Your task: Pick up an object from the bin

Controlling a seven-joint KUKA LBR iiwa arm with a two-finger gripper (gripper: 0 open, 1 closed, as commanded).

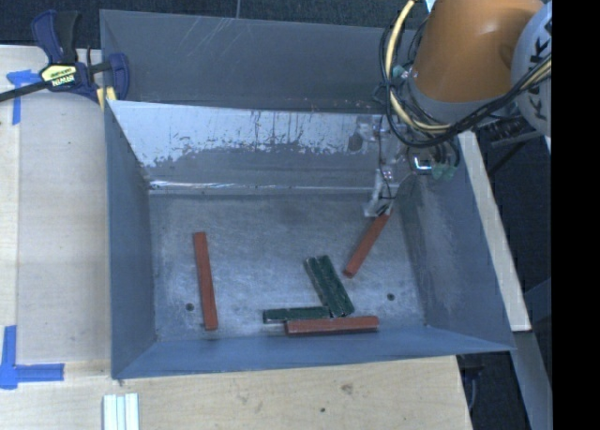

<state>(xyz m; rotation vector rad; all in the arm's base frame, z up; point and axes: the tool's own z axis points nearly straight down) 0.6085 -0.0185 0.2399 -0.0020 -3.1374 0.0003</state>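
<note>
In the camera view, the grey metal bin has sloping walls and a scuffed, flat floor. The arm comes in from the right, over the bin's far right corner. It carries a rounded orange cover, with yellow and black cables looped beside it.

Below the cover, the thin tool reaches down along the back wall to the right part of the floor. It is clenched on the top end of a slanted brown stick, a slim red-brown bar. The bar runs from the fingertips down and to the left, at an angle, and ends close to the middle of the floor. I cannot tell whether that lower end touches the floor or hangs just above it.

Five more bars lie loose on the floor:
- The left brown stick lies alone on the left side, nearly parallel to the left wall and well apart from the others.
- The two tilted green sticks, dark and side by side, lie just left of the held bar's lower end, without touching it.
- The flat green stick lies crosswise near the front wall, and its right end meets the lower end of the tilted green pair.
- The front brown stick lies crosswise just in front of the three green ones, close to the front wall, touching or nearly touching them.
</note>
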